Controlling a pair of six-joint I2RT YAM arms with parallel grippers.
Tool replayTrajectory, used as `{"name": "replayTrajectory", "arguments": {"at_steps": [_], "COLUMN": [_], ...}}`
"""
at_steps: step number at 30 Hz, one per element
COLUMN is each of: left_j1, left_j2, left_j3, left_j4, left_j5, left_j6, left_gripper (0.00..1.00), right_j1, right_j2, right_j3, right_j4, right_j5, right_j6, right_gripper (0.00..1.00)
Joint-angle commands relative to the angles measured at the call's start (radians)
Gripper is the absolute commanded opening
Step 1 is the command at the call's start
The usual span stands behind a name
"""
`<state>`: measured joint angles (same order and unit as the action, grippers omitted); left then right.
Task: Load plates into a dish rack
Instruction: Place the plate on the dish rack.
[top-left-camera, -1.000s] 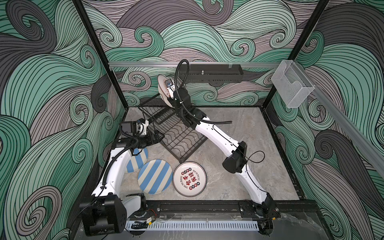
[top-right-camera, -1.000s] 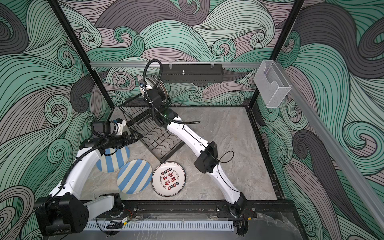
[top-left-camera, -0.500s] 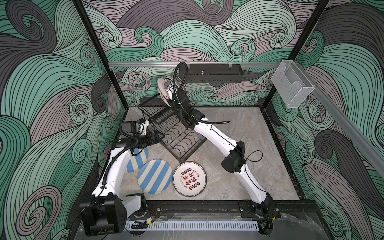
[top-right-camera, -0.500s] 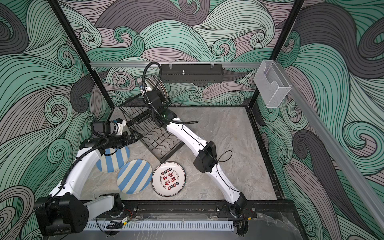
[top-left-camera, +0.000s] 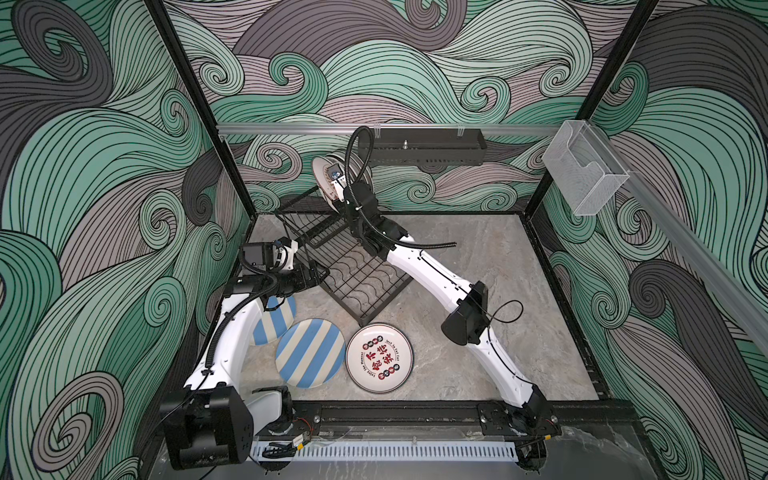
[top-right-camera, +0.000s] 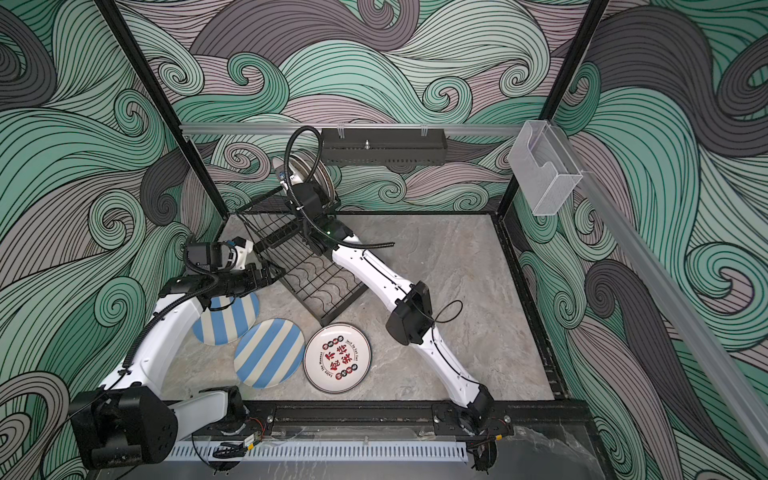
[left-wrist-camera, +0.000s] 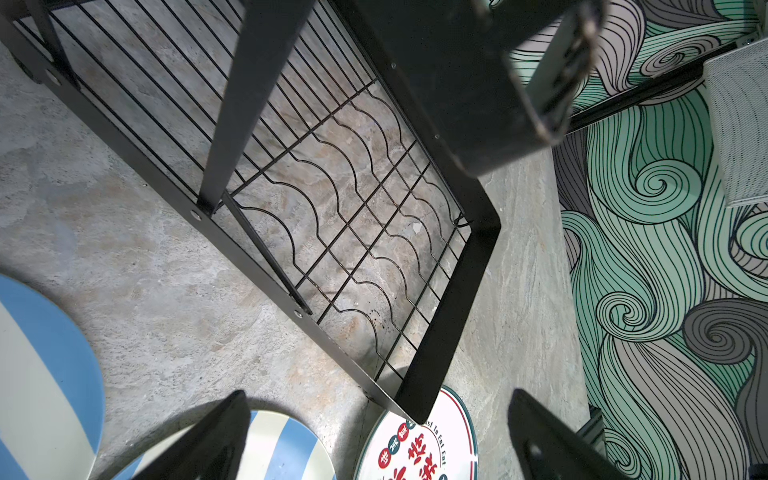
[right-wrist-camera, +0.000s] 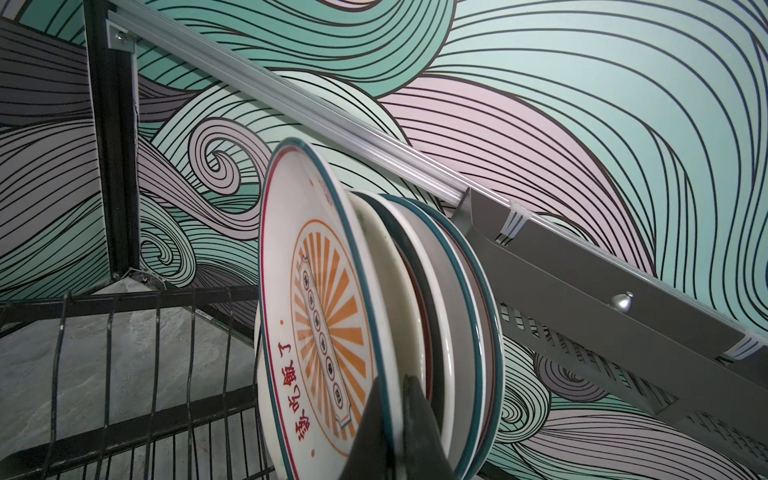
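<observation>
Orange-sunburst plate (right-wrist-camera: 324, 332), pinched by right fingers (right-wrist-camera: 419, 440), has barely moved; left fingers (left-wrist-camera: 203, 449) wide.

On my screen the cell is closed on three sides by walls (top-left-camera: 415, 62) printed with swirling waves in mint green, mauve-grey and dark grey, all lined in black. Black corner posts (top-left-camera: 188, 83) frame them. The bench (top-left-camera: 498, 270) is a grey marbled slab, evenly lit, with soft shadows. An aluminium rail (top-left-camera: 291, 129) runs along the back wall and carries a black perforated tray (top-left-camera: 428, 145). A white mesh box (top-left-camera: 582, 174) hangs on the right-hand rail. A white slotted cable duct (top-left-camera: 395, 451) lines the near edge.
</observation>
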<state>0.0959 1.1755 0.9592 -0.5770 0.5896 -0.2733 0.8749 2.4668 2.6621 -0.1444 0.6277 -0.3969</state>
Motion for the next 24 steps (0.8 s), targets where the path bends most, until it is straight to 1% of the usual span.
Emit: {"name": "replayTrajectory", "arguments": {"at_steps": [1, 11, 24], "left_j1": [0.007, 0.008, 0.008], "left_j2": [0.002, 0.002, 0.006], "left_j3": [0.005, 0.006, 0.004], "left_j4": [0.006, 0.005, 0.006], "left_j5": [0.02, 0.021, 0.021], "left_j6": [0.002, 0.002, 0.003], "left_gripper": [0.98, 0.99, 0.99], "right_j1": [0.005, 0.006, 0.017], "right_j2": [0.02, -0.094, -0.127], "right_j3": [0.021, 0.016, 0.013], "right_j4": [0.042, 0.074, 0.06], "right_j5": [-0.037, -0.025, -0.016], "right_j6": [-0.003, -0.038, -0.04], "right_gripper": [0.0, 0.0, 0.0]}}
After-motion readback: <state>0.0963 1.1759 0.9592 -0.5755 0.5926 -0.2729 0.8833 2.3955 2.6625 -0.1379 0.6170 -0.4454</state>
